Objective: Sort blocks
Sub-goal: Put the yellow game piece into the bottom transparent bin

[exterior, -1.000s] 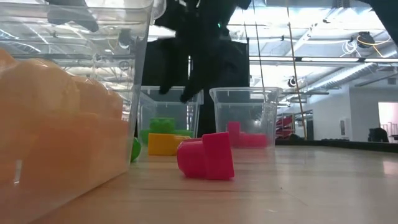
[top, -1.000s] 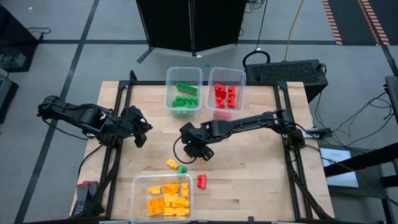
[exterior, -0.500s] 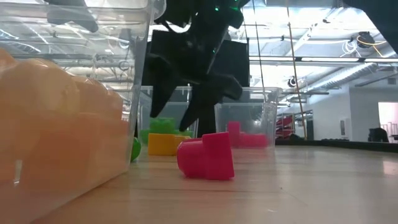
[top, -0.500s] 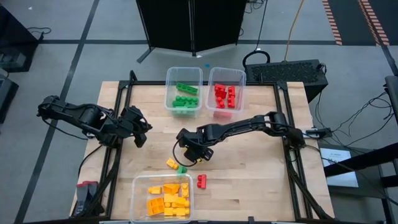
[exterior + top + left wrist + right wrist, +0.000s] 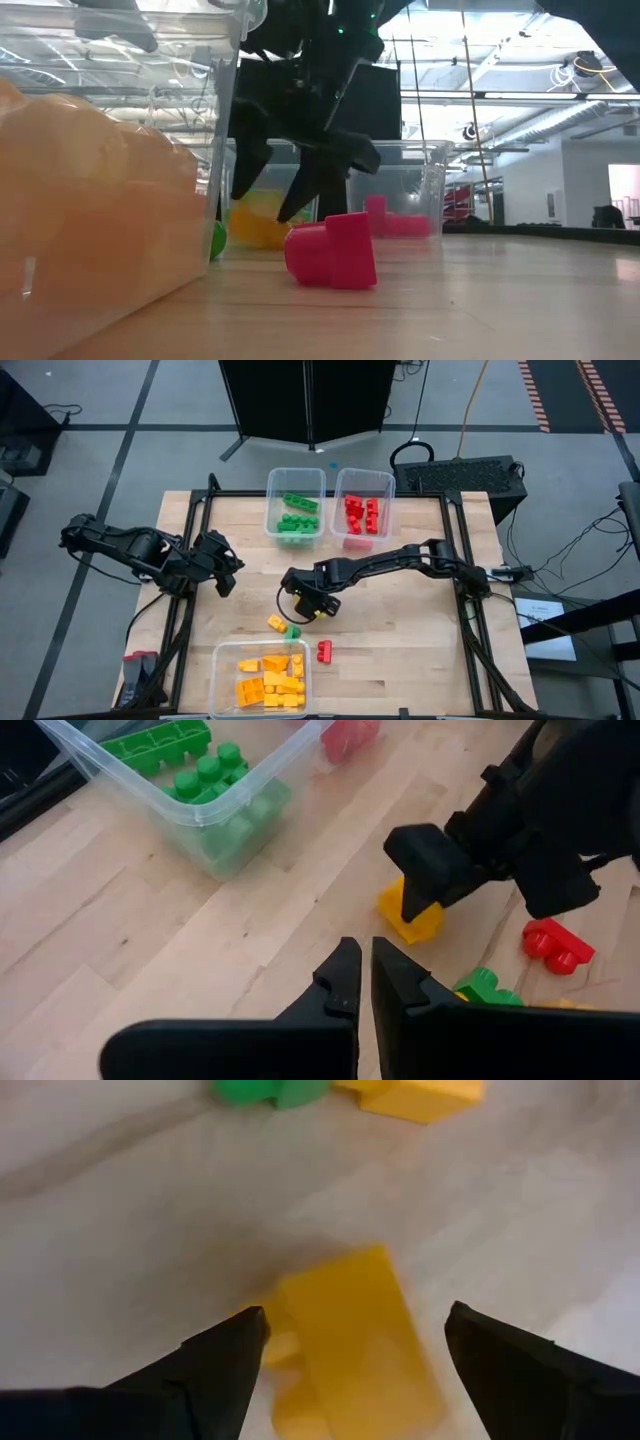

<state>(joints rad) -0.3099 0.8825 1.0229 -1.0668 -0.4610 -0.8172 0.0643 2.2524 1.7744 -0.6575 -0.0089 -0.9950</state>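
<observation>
Pale blond wood grain across the worktop (image 5: pixel 400 650). Black on both arms and on the right gripper (image 5: pixel 285 190). Clear plastic for three tubs: green bricks (image 5: pixel 296 515) at upper centre, red bricks (image 5: pixel 361 513) just right of them, yellow-orange bricks (image 5: pixel 268 682) at bottom. Loose on the wood: two yellow-orange bricks (image 5: pixel 276 622), one green brick (image 5: pixel 292 630), one red brick (image 5: pixel 325 651). Grey floor (image 5: pixel 80 470) with dark seams.

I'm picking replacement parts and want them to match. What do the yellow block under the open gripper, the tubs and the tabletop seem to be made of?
Yellow block: likely moulded plastic, smooth, uniform colour, between the open right gripper's fingers.
Tubs: clear plastic, thin; contents show through the walls.
Tabletop: pale wood, seemingly butcher-block strips with visible grain.
</observation>
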